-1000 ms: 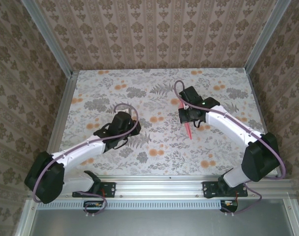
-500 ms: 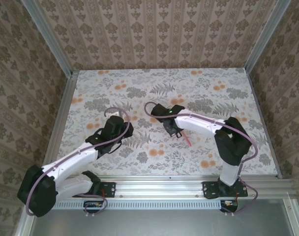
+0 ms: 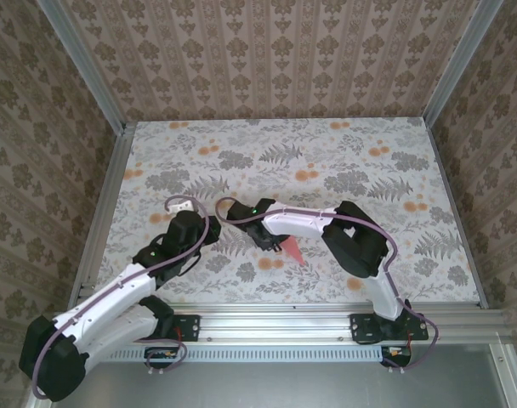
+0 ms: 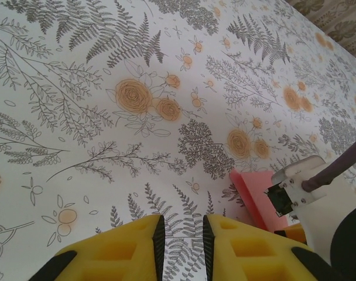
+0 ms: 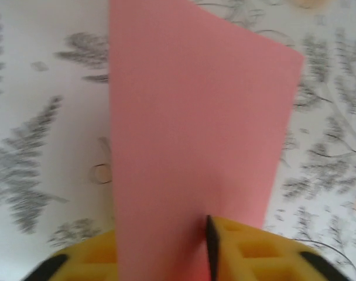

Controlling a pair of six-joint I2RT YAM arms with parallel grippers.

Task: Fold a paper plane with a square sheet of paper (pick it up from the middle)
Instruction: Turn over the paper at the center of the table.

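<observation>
Step judged: setting down paper plane [image 3: 294, 252], lower centre on bench [image 3: 369, 153] | right jaws at it, grip cannot be told | left jaws slightly parted, empty | next: you withdraw without dragging it.

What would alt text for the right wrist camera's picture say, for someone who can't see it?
A folded pink paper stands up the middle of the picture, its lower end at the yellow fingers of the right hand; whether they grip it is unclear. Behind is a blurred tabletop printed with grey ferns.
</observation>
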